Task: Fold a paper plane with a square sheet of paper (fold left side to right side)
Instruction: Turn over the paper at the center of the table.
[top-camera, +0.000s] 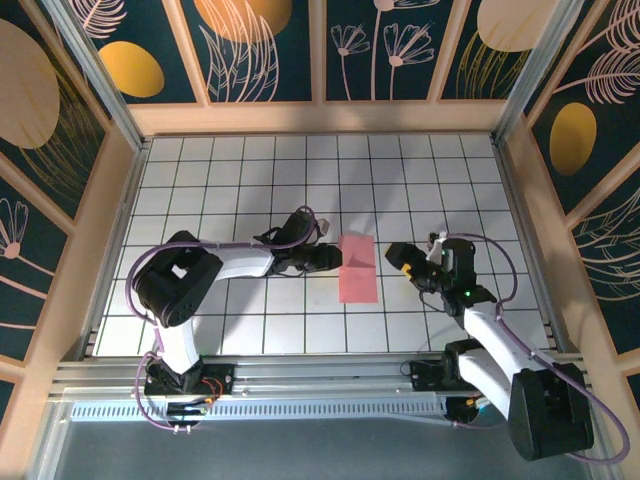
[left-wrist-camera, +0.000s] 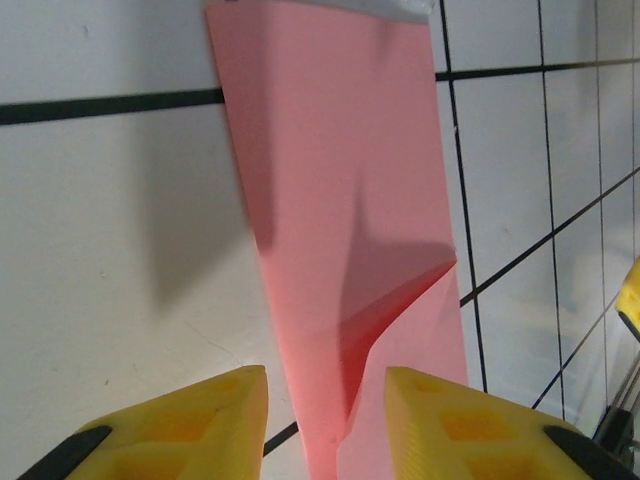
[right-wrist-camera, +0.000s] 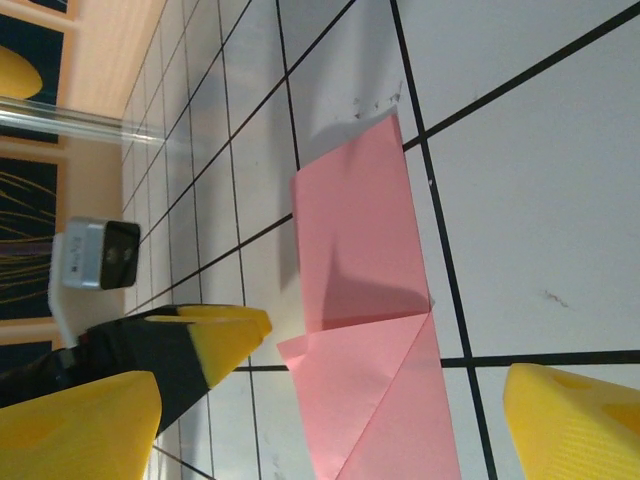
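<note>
Yellow jaws of the left gripper (left-wrist-camera: 325, 400) stand parted around a lifted flap of the square sheet of paper (left-wrist-camera: 340, 200), grasping nothing. On the right gripper (top-camera: 400, 258) the jaws are released wide. Between both grippers the paper lies folded narrow on the surface (top-camera: 250, 180). It looks light, limp and easy to crease, so the raised edge seems the best hold.

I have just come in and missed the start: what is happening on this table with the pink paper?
Two robot arms are working on a salmon-pink sheet of paper. It lies on the white grid table between them, folded into a narrow strip with a diagonal flap at one end. The left gripper is at the paper's left edge, jaws apart, not clamping it. The right gripper is open on the other side, holding nothing.
</note>
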